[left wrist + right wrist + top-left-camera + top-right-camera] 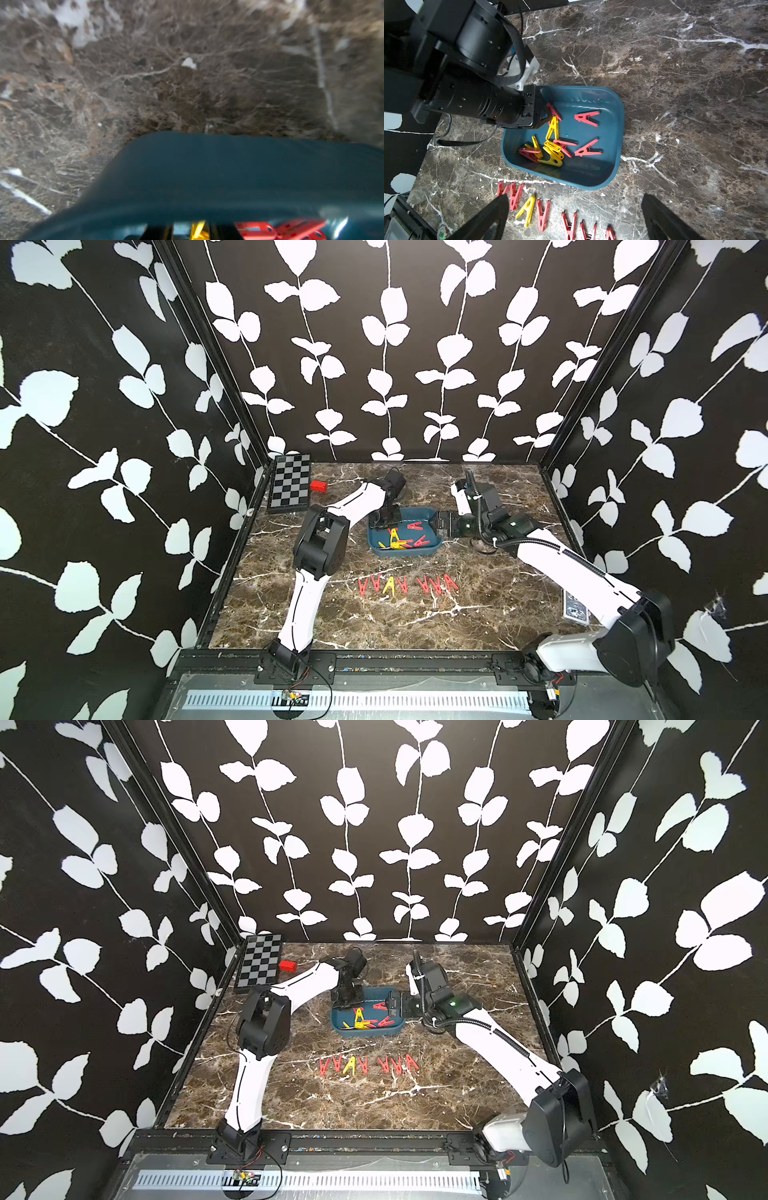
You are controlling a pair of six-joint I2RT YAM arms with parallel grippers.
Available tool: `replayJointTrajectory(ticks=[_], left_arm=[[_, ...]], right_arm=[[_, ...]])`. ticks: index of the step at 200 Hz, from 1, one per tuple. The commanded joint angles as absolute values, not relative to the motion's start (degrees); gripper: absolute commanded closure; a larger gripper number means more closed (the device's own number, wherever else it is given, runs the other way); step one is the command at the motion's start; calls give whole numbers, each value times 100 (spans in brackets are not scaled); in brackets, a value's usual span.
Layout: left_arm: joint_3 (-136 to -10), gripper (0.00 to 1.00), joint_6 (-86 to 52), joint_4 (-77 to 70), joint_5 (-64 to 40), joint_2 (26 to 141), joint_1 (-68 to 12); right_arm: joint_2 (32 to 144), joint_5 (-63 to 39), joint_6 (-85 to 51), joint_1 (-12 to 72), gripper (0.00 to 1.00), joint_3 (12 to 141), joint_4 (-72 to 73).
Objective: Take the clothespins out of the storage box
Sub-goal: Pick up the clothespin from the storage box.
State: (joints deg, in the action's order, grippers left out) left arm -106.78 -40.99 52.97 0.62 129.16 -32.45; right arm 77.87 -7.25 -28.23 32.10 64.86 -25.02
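teal plastic storage box (591, 178), a-shaped clothespins (586, 118), veined marble (675, 83)

— We get bright, even light in both top views; the walls (83, 489) bow at the edges.
— Our left wrist view is blurred, with glare on the storage box (228, 176) beside the left gripper (199, 232).

Left hand (549, 116) seemingly blocks storage box (620, 124) far corner.
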Motion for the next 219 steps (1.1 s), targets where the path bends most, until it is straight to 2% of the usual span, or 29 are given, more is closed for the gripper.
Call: replayJointTrajectory(ticks=[1,22,28,37,116,128,137,157,219], left_arm=[[-10904,72,-4016,5560,165,12932,-3270],[-10916,73,-3996,5606,197,12989,-3270],[-10907,78,-3983,5607,201,12998,-3267],[-10908,80,-3965,5638,202,13029,-3270],[-10931,76,-3823,5740,246,13210,-3296],[-10939,78,-3844,5747,246,13219,-3296],[-10954,86,-3851,5760,237,13214,-3304],[-11004,92,-3861,5836,246,13177,-3308],[-11013,97,-3923,5861,347,12806,-3313]], right_arm=[[7704,-672,-2777,3154,1,6434,-2514],[7739,-689,-2777,3130,1,6442,-2513],[7748,-696,-2770,3131,1,6447,-2514],[7759,-711,-2769,3128,1,6454,-2514],[7787,-772,-2777,3094,1,6467,-2514],[7781,-780,-2786,3094,1,6462,-2513],[7772,-782,-2786,3094,1,6457,-2522],[7743,-773,-2803,3094,1,6436,-2525],[7649,-888,-2876,3096,1,6322,-2405]])
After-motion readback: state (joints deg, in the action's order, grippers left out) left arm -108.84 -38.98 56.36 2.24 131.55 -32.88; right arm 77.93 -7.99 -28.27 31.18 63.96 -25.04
